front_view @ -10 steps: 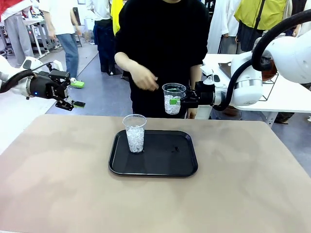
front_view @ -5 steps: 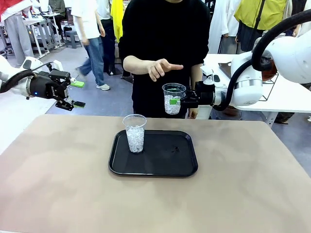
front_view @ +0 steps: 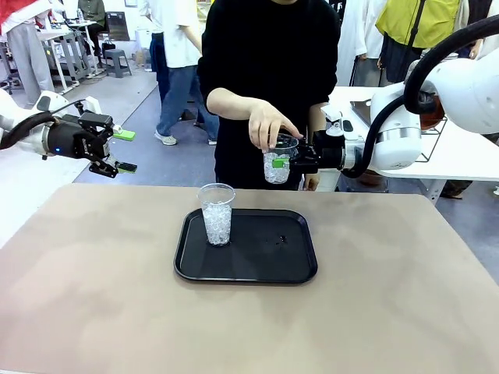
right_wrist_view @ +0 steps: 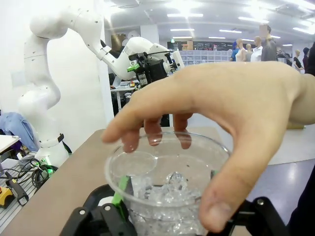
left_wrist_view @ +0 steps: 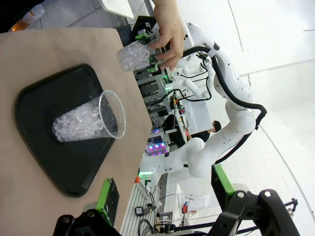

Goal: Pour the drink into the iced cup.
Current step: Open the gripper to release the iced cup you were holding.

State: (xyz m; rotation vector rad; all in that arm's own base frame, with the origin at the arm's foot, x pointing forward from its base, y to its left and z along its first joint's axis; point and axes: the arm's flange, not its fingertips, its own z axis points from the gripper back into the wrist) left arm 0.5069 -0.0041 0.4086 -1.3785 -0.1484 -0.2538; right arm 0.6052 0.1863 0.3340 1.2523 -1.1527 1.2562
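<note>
- Right jaws are clamping the iced cup by its side wall, holding it in the air just beyond the worktop's far edge.
- Cup is standing upright: mouth pointing up, long axis running vertical, ice inside and no liquid showing.
- Person's hand is reaching down over it, fingertips touching the rim.
- Judgement: pouring is not yet starting; the step in hand is looking like a handover or a steadying of the cup, and which one cannot be told.
- Next move is calling for a level cup and a mouth clear of the hand before any drink is going in.
- Second iced cup is standing upright on the black tray, well apart from the held one.
- Left jaws are hanging open off the worktop's left side, holding nothing.
- Amber-brown patch is showing behind the right arm; possibly the drink, too hidden to confirm.
</note>
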